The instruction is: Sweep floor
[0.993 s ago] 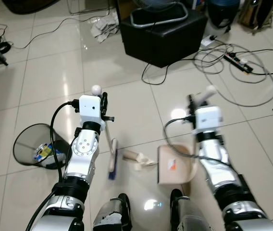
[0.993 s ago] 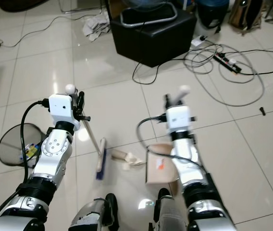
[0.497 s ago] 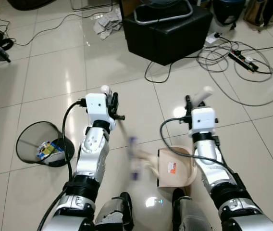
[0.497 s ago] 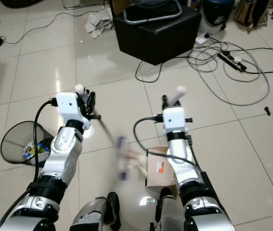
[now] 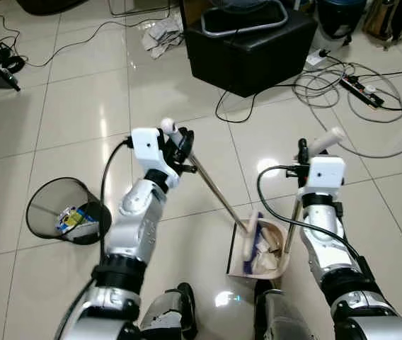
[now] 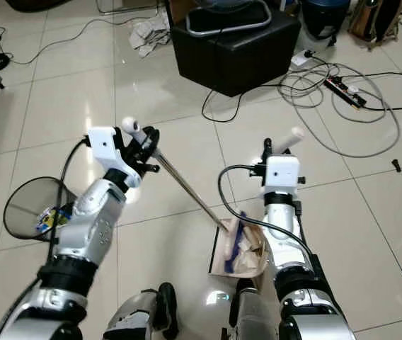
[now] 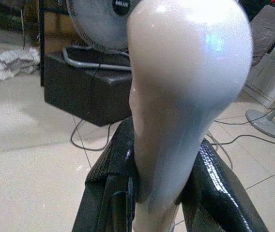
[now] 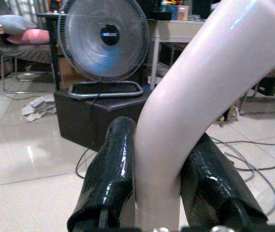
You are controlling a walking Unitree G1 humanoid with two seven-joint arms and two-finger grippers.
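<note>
Slanting broom [image 5: 219, 195] points down into dustpan [image 5: 261, 251].

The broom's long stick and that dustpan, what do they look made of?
The broom's stick looks like thin polished metal, silvery and glinting. Its handle knob seems glossy cream plastic, with sharp highlights. The dustpan appears matte beige plastic, probably moulded.

Right gripper [image 8: 159, 183] clamps a pale handle [image 8: 195, 92] — probably the dustpan's — fan [image 8: 103, 38] beyond.
</note>
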